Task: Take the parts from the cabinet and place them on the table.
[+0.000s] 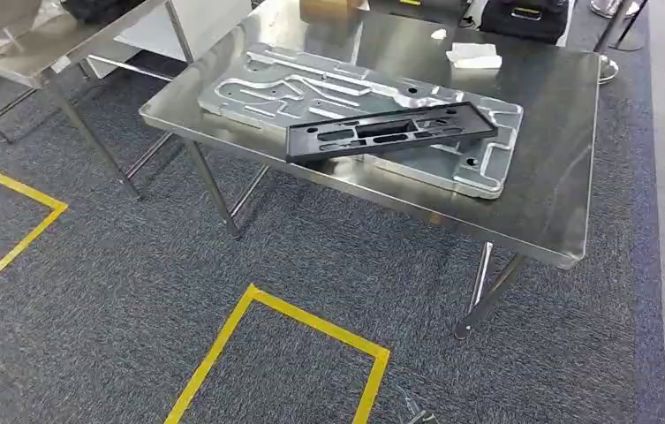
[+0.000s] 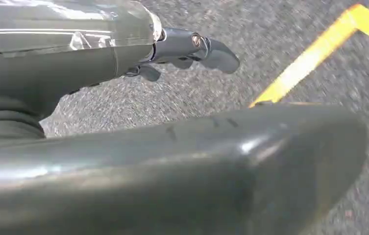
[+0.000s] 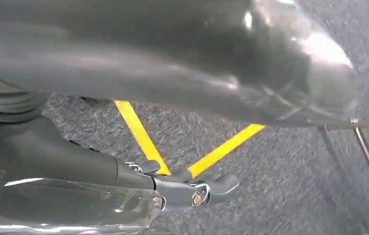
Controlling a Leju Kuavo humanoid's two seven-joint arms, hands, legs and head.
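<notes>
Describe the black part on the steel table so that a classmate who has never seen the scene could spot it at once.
Find the steel table standing on grey carpet. A big silver machined plate lies on it. Lying across that plate's near edge is the black part: a long, flat rectangular frame with slots, the only dark piece on the bright metal.

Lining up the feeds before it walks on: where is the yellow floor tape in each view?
Head view: yellow floor tape outlines boxes on the floor in front of the steel table.
Left wrist view: one strip beyond the left hand.
Right wrist view: two strips meeting at a corner behind the right hand.
Shared landmark: the grey carpet under the tape.
</notes>
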